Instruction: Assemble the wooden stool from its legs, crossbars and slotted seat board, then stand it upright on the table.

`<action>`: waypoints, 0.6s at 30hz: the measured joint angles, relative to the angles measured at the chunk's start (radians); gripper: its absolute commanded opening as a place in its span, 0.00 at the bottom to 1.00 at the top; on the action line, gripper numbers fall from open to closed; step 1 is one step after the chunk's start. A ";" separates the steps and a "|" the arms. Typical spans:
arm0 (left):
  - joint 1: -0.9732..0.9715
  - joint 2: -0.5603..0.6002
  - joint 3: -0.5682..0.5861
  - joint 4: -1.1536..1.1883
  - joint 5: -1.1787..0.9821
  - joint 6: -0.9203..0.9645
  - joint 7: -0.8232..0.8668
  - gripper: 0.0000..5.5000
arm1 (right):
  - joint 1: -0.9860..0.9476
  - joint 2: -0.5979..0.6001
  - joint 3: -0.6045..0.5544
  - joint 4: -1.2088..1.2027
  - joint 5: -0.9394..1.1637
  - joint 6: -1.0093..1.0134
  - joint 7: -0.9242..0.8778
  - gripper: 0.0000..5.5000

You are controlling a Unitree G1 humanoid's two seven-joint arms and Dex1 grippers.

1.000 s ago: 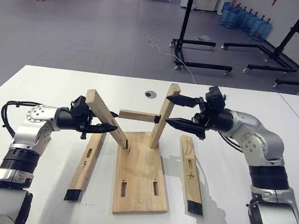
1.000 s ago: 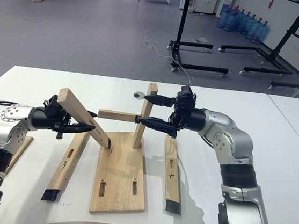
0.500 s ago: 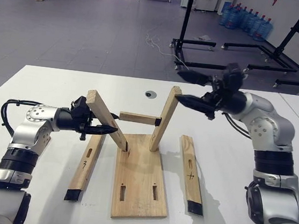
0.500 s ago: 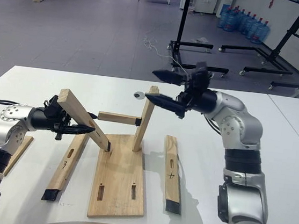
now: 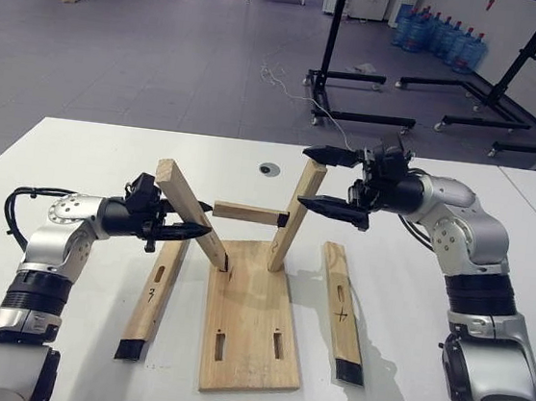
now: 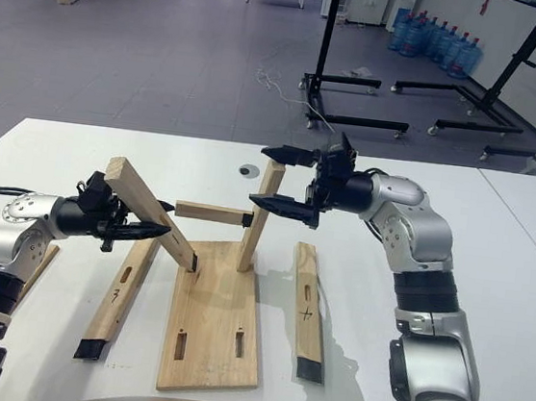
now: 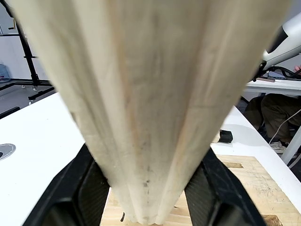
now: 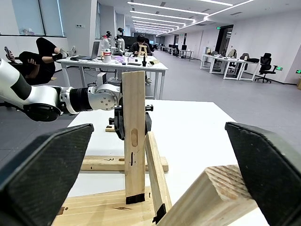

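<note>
The seat board point(image 5: 252, 325) is laid flat on the bench point(image 5: 89, 156), its long axis running away from the robot. A tilted leg point(image 5: 188, 209) is clamped in the closed left tool point(image 5: 202, 229). Its foot is set at the board's far left slot and its top leans up and leftward. The tool's far finger is hidden behind it. An upright leg point(image 5: 293, 218) is stood at the far right slot, with a crossbar point(image 5: 245, 212) carried level from it toward the left. The right tool point(image 5: 303, 176) is spread wide around that leg's top; contact cannot be made out. Half a second earlier this tool was held higher, and it has since been lowered.
</note>
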 measured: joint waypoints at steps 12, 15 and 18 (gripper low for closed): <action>-0.056 -0.006 -0.024 0.084 0.004 0.015 -0.026 0.37 | 0.005 -0.003 0.006 -0.015 0.000 0.000 -0.001 0.93; -0.079 -0.009 -0.033 0.106 0.007 0.022 -0.031 0.37 | 0.000 -0.004 0.020 -0.022 -0.001 -0.004 0.003 0.93; -0.082 -0.013 -0.026 0.113 0.004 0.030 -0.031 0.37 | 0.000 -0.007 0.027 -0.023 -0.002 -0.012 0.003 0.93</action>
